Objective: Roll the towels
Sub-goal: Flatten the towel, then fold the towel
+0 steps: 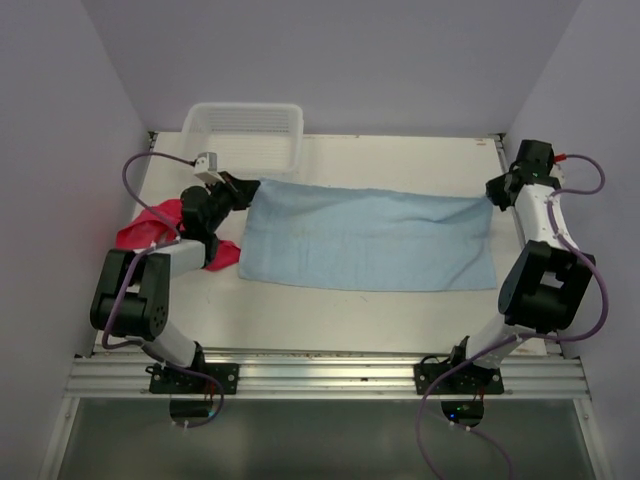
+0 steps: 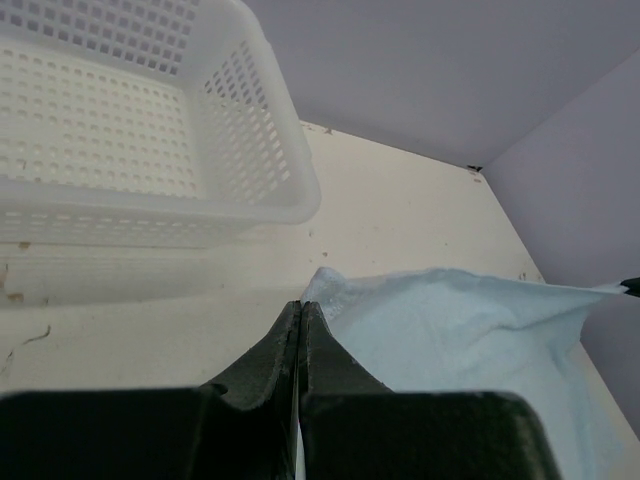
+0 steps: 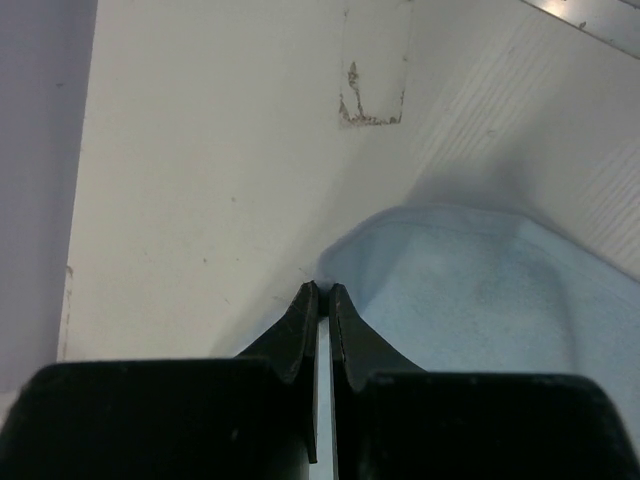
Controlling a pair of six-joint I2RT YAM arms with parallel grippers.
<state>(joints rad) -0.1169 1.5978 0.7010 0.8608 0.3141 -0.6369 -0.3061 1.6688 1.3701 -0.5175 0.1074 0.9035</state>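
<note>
Towel [image 1: 370, 240] spread wide; left gripper [image 1: 240, 187] and right gripper [image 1: 492, 196] each pinch a far corner, jaws clamped.

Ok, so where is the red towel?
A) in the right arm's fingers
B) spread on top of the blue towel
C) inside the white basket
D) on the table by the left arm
D: the red towel lies bunched up on the table right by the left arm, off to the side of the blue towel.
</note>
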